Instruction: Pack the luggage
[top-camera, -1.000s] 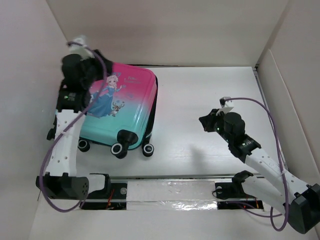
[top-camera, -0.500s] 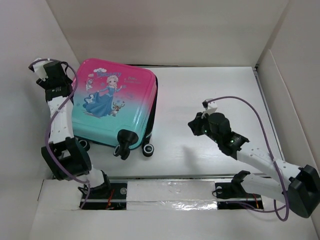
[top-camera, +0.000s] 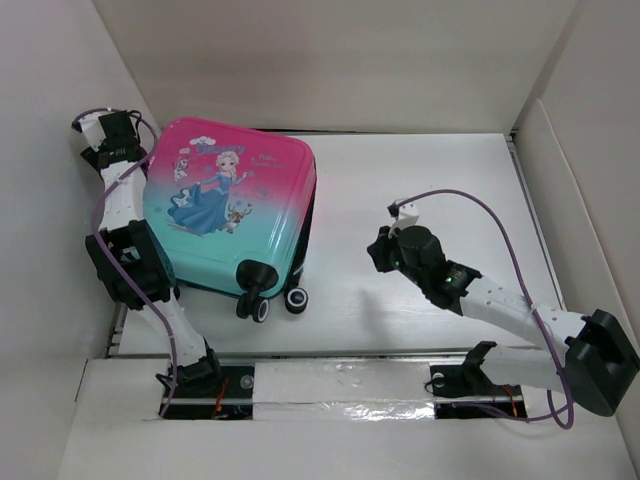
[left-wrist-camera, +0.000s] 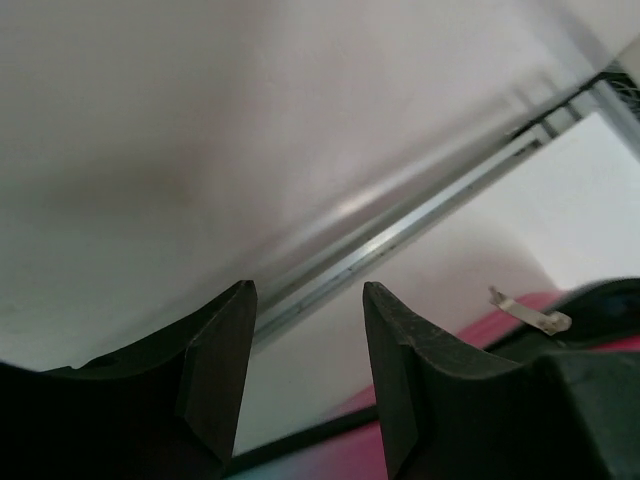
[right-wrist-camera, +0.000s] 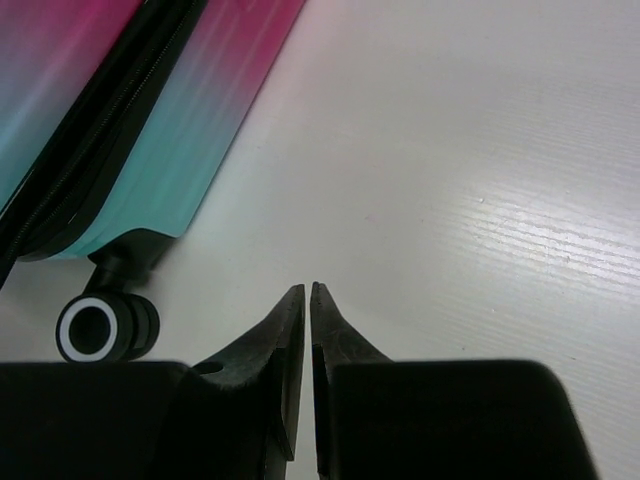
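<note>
Currently the suitcase (top-camera: 225, 215) lies shut and flat on the left half of the tabletop (top-camera: 430, 180), princess print facing up, wheels (top-camera: 262, 310) toward the near edge. Left fingers (left-wrist-camera: 215, 370) stand partly apart with nothing between them; they are raised by the suitcase's far-left corner, close to the side wall (top-camera: 60, 200). Their wrist view shows mostly that wall, with a strip of pink shell at lower right. Right fingers (right-wrist-camera: 275, 360) are all but closed, a sliver between the tips, holding nothing. They are held well above bare tabletop right of the suitcase, apart from it, one castor (right-wrist-camera: 95, 327) visible nearby.
</note>
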